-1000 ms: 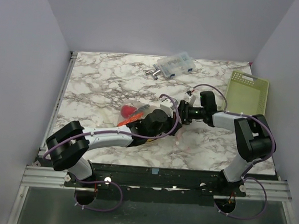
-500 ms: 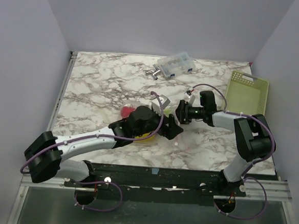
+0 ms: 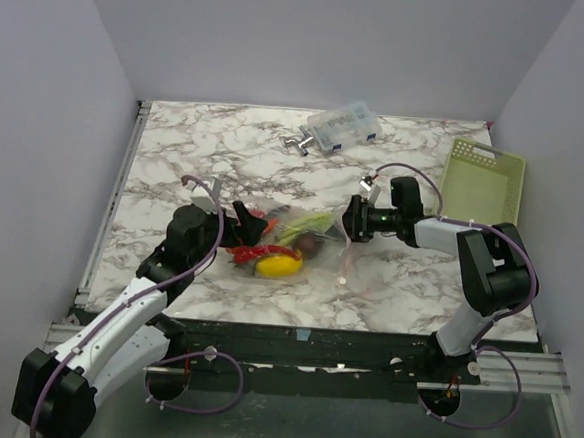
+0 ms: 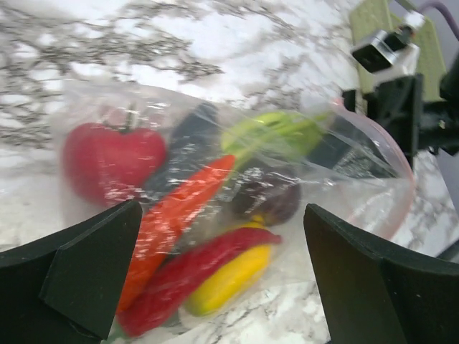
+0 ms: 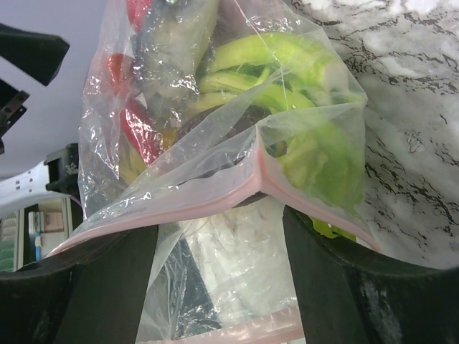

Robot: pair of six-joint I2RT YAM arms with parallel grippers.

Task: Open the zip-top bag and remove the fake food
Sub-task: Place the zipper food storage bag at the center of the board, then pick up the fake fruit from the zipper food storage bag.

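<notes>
Top camera is fixed high behind the arm bases, and I'm looking down and forward over the whole marble table (image 3: 177, 141). The left wrist camera sits low and faces right across the tabletop, very close to the zip-top bag (image 4: 237, 208), with the right arm (image 4: 398, 107) beyond it. The right wrist camera looks back the opposite way, almost against the bag's pink edge, with the left arm (image 5: 54, 175) behind. All three views share that bag.

Clear plastic box (image 3: 342, 127) just beside metal fitting (image 3: 298, 140), far back on marble table (image 3: 196, 152); green basket (image 3: 483, 179) far right
</notes>
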